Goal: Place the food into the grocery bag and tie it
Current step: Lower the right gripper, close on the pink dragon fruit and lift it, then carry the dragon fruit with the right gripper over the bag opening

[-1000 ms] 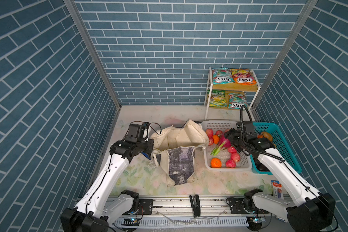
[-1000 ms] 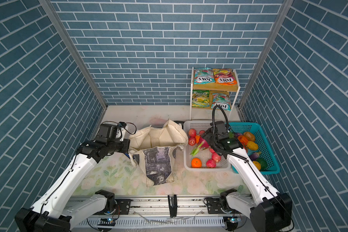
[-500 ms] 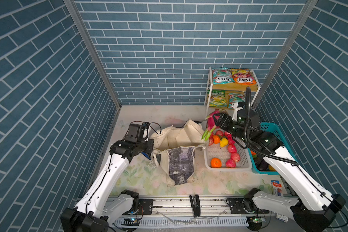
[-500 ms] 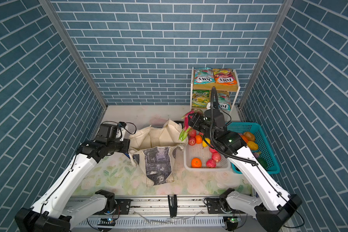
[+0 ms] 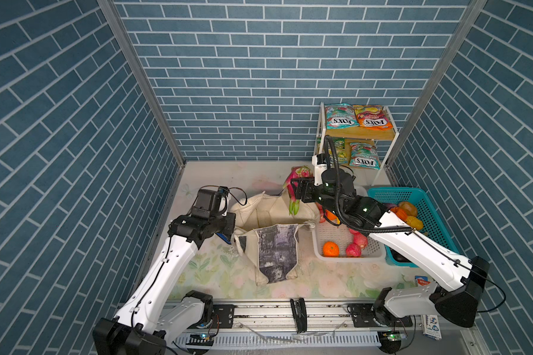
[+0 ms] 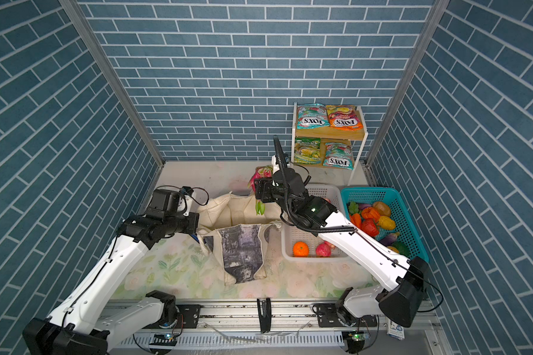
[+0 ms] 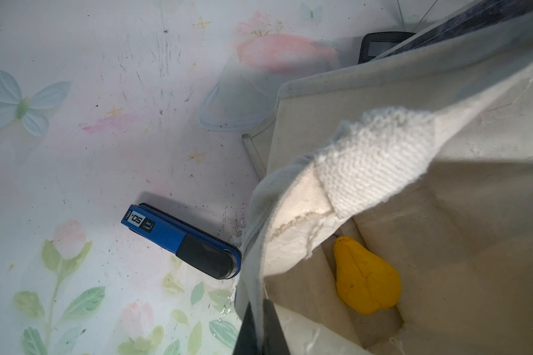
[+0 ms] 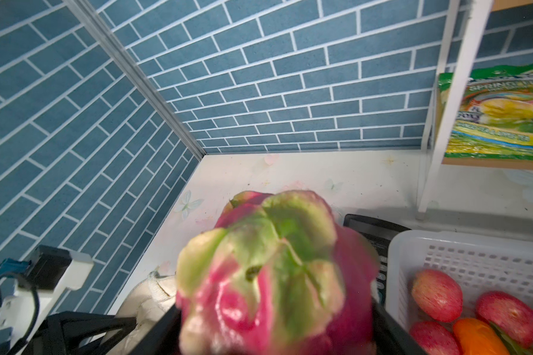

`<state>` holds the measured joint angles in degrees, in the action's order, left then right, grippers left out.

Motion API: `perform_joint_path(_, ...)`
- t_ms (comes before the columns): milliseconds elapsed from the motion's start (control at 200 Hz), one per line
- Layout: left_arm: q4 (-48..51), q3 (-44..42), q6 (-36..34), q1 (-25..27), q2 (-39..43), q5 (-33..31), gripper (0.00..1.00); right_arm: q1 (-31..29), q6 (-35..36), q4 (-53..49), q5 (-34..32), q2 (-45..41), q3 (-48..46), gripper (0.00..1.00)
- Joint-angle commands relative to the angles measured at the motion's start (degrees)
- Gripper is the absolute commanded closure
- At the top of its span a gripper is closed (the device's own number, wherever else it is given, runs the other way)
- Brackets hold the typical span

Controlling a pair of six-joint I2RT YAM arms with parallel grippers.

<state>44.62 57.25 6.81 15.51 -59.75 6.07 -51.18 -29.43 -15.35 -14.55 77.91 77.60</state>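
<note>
The grocery bag point(image 5: 276, 249) point(image 6: 240, 249) stands open mid-table in both top views, its printed panel facing the front. My left gripper point(image 7: 262, 325) point(image 5: 232, 229) is shut on the bag's left rim and holds it up. A yellow pear-shaped fruit point(image 7: 366, 276) lies inside the bag point(image 7: 443, 129). My right gripper point(image 5: 300, 189) point(image 8: 274, 322) is shut on a pink dragon fruit point(image 5: 299, 172) point(image 6: 262, 173) point(image 8: 274, 261). It hangs over the bag's back right edge, green tips pointing down.
A white basket point(image 5: 348, 257) with an orange point(image 5: 330, 248) and apples point(image 5: 353, 249) stands right of the bag. A teal basket point(image 5: 425, 212) of vegetables is to the right of it. A shelf point(image 5: 391, 144) holds FOX'S packets point(image 5: 342, 115). A blue stapler point(image 7: 182, 242) and a calculator point(image 8: 373, 227) lie beside the bag.
My right gripper has lifted the dragon fruit out of the white basket and carried it left and back, up to the bag's edge. The left arm has not moved.
</note>
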Motion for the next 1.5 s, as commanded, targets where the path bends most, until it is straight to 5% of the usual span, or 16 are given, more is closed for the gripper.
perform_joint_path(0,-0.44,-0.65,-0.04,-0.3,0.46,0.06,0.96,-1.65,5.11,4.74,-0.13,-0.29,-0.52,0.34)
perform_joint_path(620,-0.5,-0.65,-0.08,-0.3,0.56,0.35,0.96,-3.2,13.19,7.5,14.51,-6.81,-13.34,0.36)
perform_joint_path(1496,-0.41,-0.65,-0.22,-0.3,0.59,0.35,0.96,-3.14,10.28,-9.76,21.25,3.85,-3.28,0.39)
